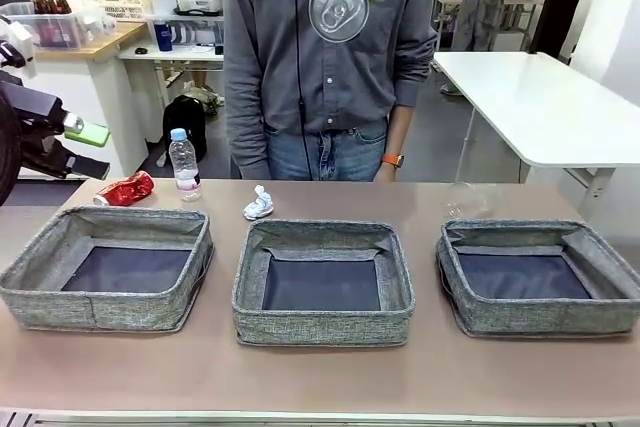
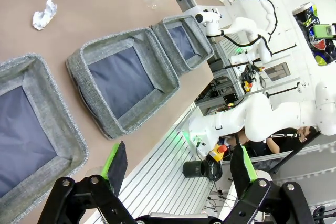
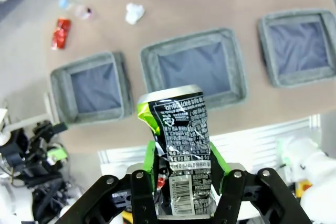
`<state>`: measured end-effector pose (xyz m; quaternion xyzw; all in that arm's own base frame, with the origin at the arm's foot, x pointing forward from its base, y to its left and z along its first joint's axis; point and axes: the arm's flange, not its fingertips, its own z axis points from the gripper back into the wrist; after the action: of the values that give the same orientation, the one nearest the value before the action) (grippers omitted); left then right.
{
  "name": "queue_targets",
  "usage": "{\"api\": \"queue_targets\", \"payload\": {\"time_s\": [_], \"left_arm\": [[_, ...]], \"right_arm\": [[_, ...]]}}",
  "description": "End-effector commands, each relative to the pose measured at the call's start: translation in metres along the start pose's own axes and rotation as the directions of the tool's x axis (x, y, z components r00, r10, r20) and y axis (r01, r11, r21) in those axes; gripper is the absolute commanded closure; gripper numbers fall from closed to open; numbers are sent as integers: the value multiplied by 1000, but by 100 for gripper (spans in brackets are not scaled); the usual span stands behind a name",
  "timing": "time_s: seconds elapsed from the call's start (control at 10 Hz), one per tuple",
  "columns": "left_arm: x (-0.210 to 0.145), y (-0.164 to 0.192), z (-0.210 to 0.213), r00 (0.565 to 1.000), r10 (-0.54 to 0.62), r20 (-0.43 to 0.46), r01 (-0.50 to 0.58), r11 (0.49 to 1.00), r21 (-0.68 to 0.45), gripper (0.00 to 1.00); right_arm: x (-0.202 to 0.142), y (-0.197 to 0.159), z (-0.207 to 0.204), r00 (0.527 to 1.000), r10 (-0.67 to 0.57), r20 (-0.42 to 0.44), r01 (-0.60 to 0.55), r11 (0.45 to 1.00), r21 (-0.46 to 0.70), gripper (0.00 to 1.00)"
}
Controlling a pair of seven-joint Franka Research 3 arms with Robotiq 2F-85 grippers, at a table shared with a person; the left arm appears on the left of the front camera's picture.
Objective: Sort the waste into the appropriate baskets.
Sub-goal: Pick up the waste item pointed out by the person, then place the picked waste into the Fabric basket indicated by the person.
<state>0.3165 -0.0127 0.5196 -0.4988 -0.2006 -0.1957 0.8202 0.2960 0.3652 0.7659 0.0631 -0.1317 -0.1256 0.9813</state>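
Note:
My right gripper [image 3: 181, 167] is shut on the dark drink can [image 3: 178, 129], high above the three grey baskets. From the front, the can's silver end [image 1: 338, 7] faces the camera, before the person's chest. The left basket [image 1: 40, 257], middle basket [image 1: 322, 237] and right basket [image 1: 540, 235] stand in a row with nothing in them. Behind them lie the dented red can [image 1: 125, 189], the clear bottle [image 1: 183, 164], the paper wad [image 1: 258, 204] and the clear cup [image 1: 470, 197]. My left gripper [image 2: 179, 166] is open off the table's left end, holding nothing.
A person [image 1: 325, 77] stands at the far side, hands down behind the table edge. My left arm [image 1: 30, 132] rests off the table's left end. A strip of bare tabletop [image 1: 320, 377] runs in front of the baskets.

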Motion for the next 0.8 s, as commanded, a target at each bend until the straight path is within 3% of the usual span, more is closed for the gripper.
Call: {"api": "queue_targets", "payload": {"time_s": [0.0, 0.7], "left_arm": [[0, 0, -2, 1000, -21, 12, 21, 1000, -15, 0], [0, 0, -2, 1000, -21, 12, 21, 1000, -15, 0]], "right_arm": [[-1, -2, 1, 1000, -5, 0, 5, 1000, -3, 57], [-1, -2, 1, 1000, -5, 0, 5, 1000, -3, 57]]}}
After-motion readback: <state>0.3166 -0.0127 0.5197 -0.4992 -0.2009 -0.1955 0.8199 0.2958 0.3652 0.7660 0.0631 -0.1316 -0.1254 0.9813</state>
